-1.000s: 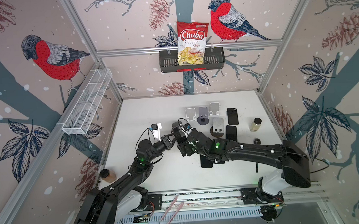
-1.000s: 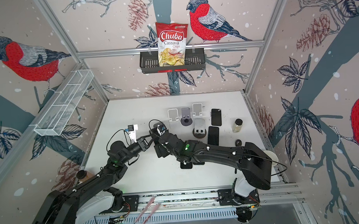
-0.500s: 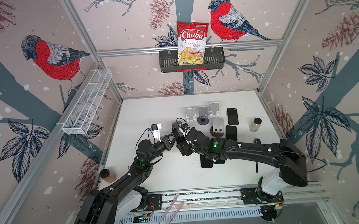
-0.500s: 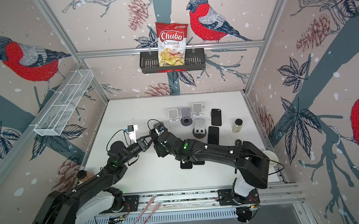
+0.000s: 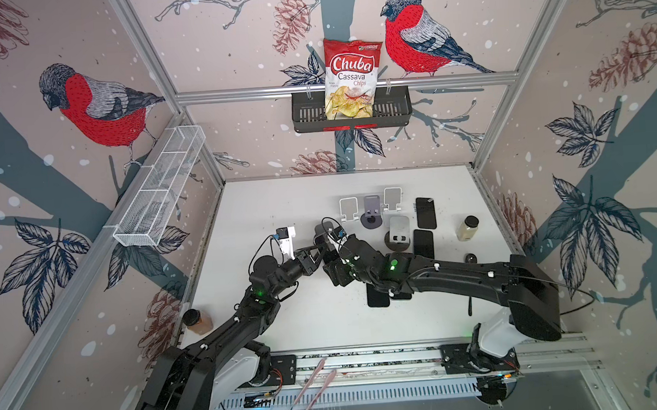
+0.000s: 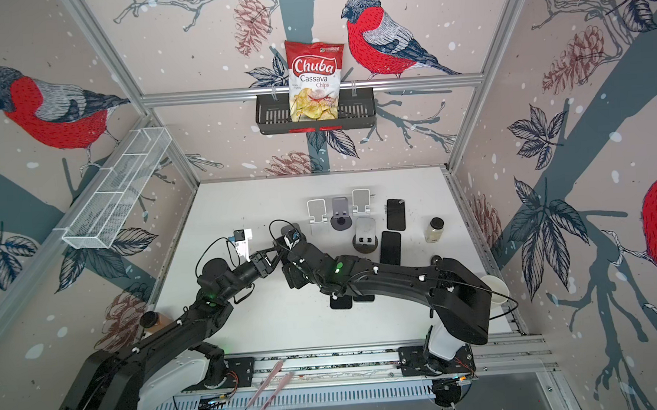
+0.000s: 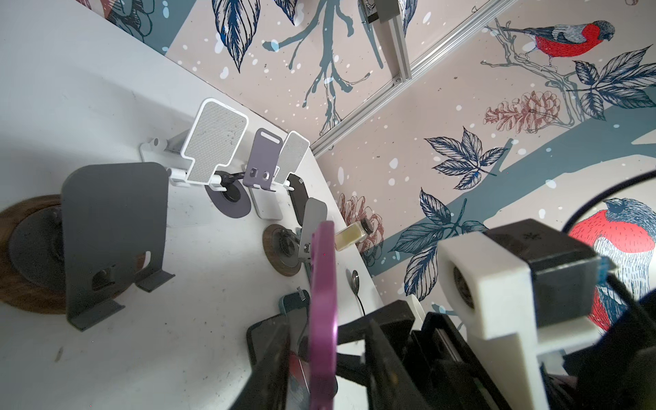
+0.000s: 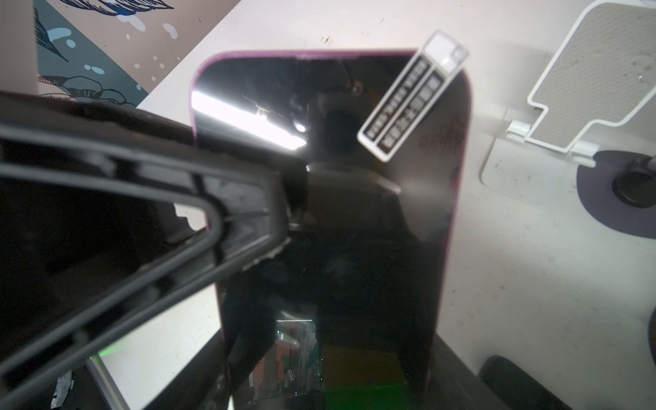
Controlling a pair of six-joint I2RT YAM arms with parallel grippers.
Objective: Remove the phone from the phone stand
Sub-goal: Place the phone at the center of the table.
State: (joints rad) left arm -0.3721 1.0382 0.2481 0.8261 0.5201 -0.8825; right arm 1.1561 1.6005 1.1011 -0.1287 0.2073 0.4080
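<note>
Gripping the phone (image 8: 319, 213) with my right gripper (image 5: 334, 269), clear of the empty stand (image 7: 113, 227), my left gripper (image 5: 316, 253) jaws astride it, hold unclear; setting it down seemingly remains.

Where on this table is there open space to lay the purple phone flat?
Most room: the table's back-left part, between the left wall and the white phone stand. Also bare: the front middle, between the left arm, the right arm and the base rail. Crowded: the right side, with phone stands, black phones and a jar.
</note>
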